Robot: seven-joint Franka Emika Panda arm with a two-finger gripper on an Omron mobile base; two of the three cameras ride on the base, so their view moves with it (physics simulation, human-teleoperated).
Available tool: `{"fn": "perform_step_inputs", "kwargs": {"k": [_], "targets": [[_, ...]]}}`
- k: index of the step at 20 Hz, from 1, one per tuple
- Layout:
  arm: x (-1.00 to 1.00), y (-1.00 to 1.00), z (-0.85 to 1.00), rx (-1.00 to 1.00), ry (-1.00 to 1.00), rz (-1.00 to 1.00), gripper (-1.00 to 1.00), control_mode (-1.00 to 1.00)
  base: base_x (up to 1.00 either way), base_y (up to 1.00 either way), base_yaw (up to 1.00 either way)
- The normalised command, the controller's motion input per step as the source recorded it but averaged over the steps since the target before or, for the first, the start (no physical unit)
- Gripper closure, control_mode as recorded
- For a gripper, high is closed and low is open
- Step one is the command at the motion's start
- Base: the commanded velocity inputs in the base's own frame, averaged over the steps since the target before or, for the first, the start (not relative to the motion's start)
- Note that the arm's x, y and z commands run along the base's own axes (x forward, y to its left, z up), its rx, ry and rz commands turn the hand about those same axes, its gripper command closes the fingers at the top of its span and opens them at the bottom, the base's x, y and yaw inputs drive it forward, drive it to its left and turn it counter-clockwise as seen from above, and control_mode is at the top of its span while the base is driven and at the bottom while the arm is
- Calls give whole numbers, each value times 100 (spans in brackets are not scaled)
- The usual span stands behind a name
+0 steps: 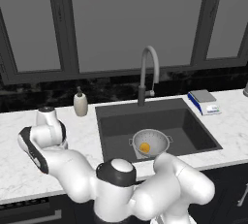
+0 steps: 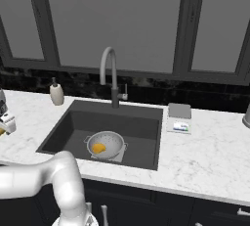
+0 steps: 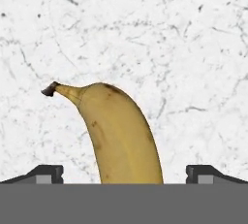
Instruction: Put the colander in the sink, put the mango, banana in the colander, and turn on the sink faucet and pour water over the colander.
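Two small dark fingers (image 3: pixel 124 172) spread wide apart at the 6 o'clock edge of the hand view, gripping nothing. Between them, a slim curved yellow banana (image 3: pixel 123 138) with a dark brown stem tip, lying on the white marble worktop (image 3: pixel 145 34), stem curling toward 10 o'clock. No visible contact between fingers and fruit.

From the left base view, a large rectangular dark grey sink (image 1: pixel 193 131) set into the worktop. Inside it, toward 6 o'clock, a round silver-grey perforated metal colander (image 1: pixel 150 142), upright, with a small oval orange-yellow mango (image 1: pixel 144 147) resting in its bowl. Behind the basin at 12 o'clock, a tall grey gooseneck faucet (image 1: pixel 147 72), spout arching over the basin. At 9 o'clock from the faucet, a small beige soap dispenser (image 1: pixel 80 103).
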Motion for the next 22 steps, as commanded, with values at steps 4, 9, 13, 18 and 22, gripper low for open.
{"fn": "perform_step_inputs", "kwargs": {"k": [4, 9, 13, 18, 22], "targets": [[-10, -1, -36, -1, 0, 0, 100, -100, 0, 0, 0], [-7, -31, -20, 0, -4, 0, 100, -100, 0, 0, 0], [-24, -62, -19, 1, -20, 0, 100, -100, 0, 0, 0], [-13, -68, 12, 0, -7, 0, 100, -100, 0, 0, 0], [-5, -69, 40, 0, 0, -3, 100, -100, 0, 0, 0]]}}
